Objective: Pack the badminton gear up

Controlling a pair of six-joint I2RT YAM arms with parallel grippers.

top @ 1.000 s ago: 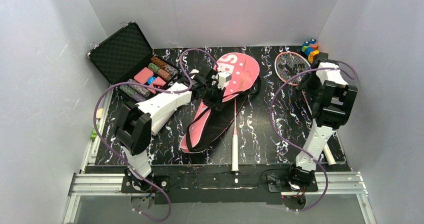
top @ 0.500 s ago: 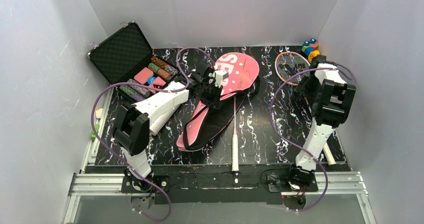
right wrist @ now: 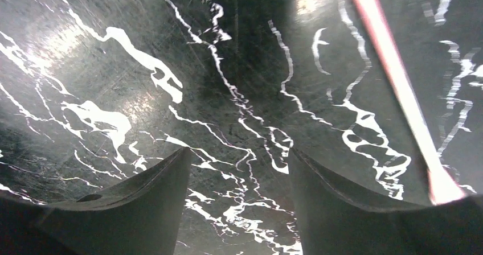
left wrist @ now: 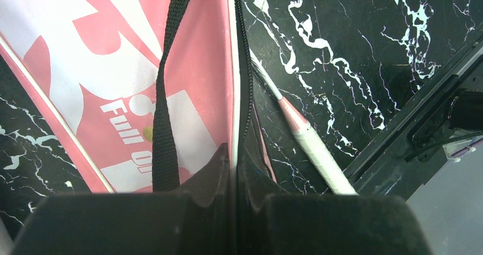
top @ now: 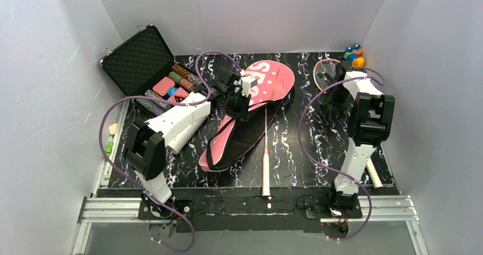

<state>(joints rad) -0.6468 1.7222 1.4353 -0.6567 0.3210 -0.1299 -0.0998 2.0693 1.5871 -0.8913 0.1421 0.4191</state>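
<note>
The pink cover (top: 267, 79) with its black strap (left wrist: 164, 90) lies mid-table, part open. My left gripper (left wrist: 234, 152) is shut on the cover's piped edge, seen from above at the left gripper (top: 237, 97). One racket lies with its white handle (top: 266, 172) toward the near edge and its shaft running into the cover; the handle (left wrist: 319, 152) shows beside the zip. The second racket's pink head (top: 324, 73) lies at the back right. My right gripper (top: 336, 98) hangs open over the mat, with that racket's pink shaft (right wrist: 387, 56) just right of its fingers. The second racket's white handle (top: 373, 172) lies at the right edge.
An open black case of poker chips (top: 149, 67) stands at the back left. A small multicoloured toy (top: 353, 53) sits in the back right corner. Grey walls close in three sides. Purple cables loop over both arms.
My left gripper has dragged the cover's edge a little left and back, and the cover's lower end swung left. The right arm moved left toward the second racket, its jaws closing slightly.
</note>
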